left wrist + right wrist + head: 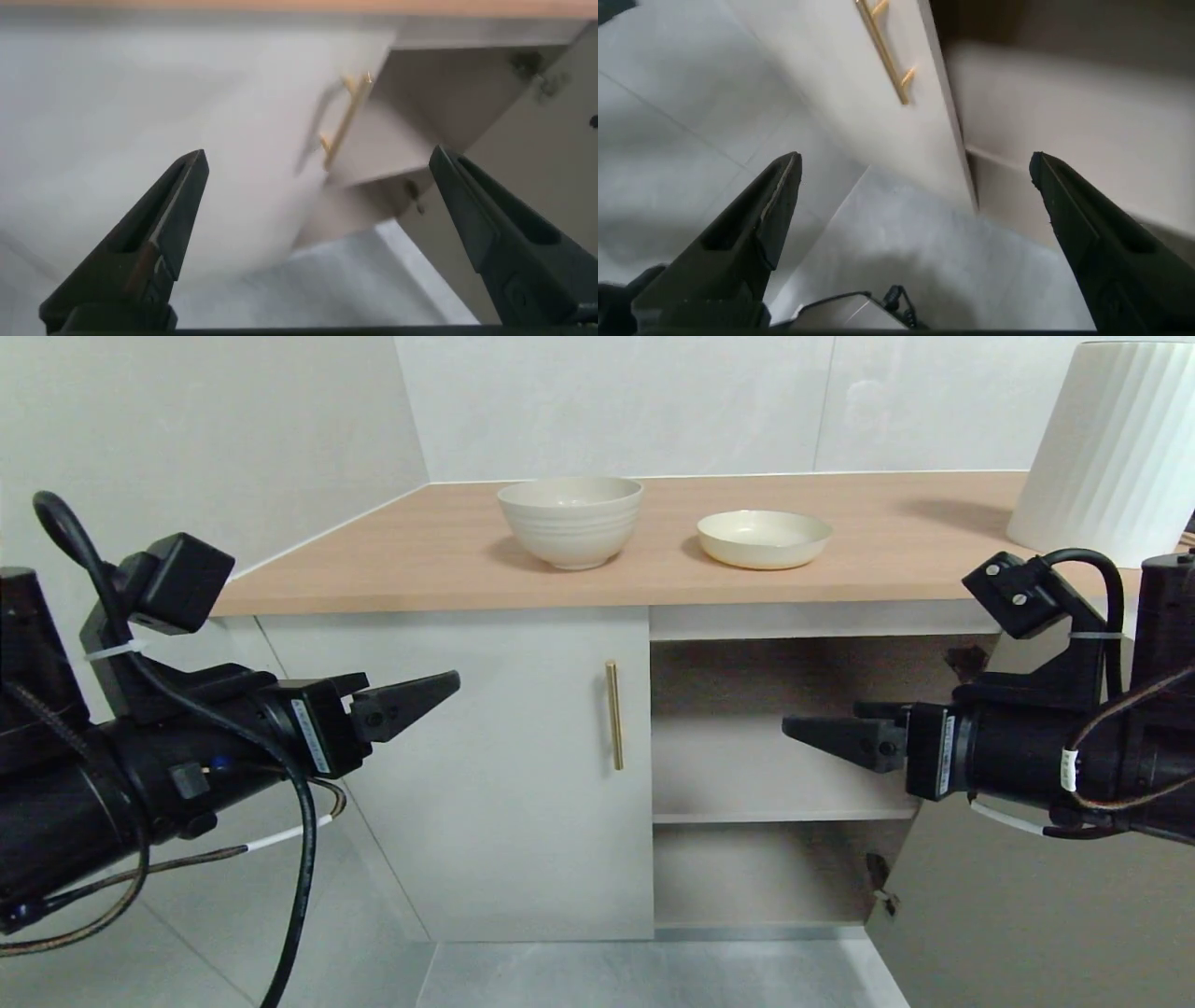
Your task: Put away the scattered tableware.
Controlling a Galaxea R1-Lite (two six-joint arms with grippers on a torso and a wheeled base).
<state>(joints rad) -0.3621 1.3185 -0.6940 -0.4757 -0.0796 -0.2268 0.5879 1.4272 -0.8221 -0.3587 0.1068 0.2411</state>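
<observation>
Closest to the camera, the left gripper (pixel 452 684) hangs in the air in front of the cabinet's closed door (pixel 485 765), at about the height of that door's brass handle (pixel 613 715). Its fingers (pixel 163 224) are spread wide with nothing between them, and the left wrist view looks past them at the handle and the grey floor (pixel 327 280). Level with it on the other side, the right gripper (pixel 790 725) points inward in front of the cabinet's open compartment (pixel 747 681), its fingers (pixel 757 224) likewise set wide apart and gripping nothing. Below the right arm, the open door (pixel 1027 915) stands swung out toward the robot. Behind the grippers, one shelf (pixel 775 817) splits the open compartment into an upper and a lower space. Above the cabinet runs a wood-coloured countertop (pixel 392 569), which carries the tableware. A cream bowl (pixel 570 521) with ribbed sides stands upright over the closed door, roughly above the handle. A shallow pale dish (pixel 764 538) sits near it on the right, not touching it, over the open compartment. Farther right on the countertop stands a tall white ribbed cone (pixel 1111 448), well apart from the dish. Pale wall panels (pixel 607 401) rise behind the countertop.
</observation>
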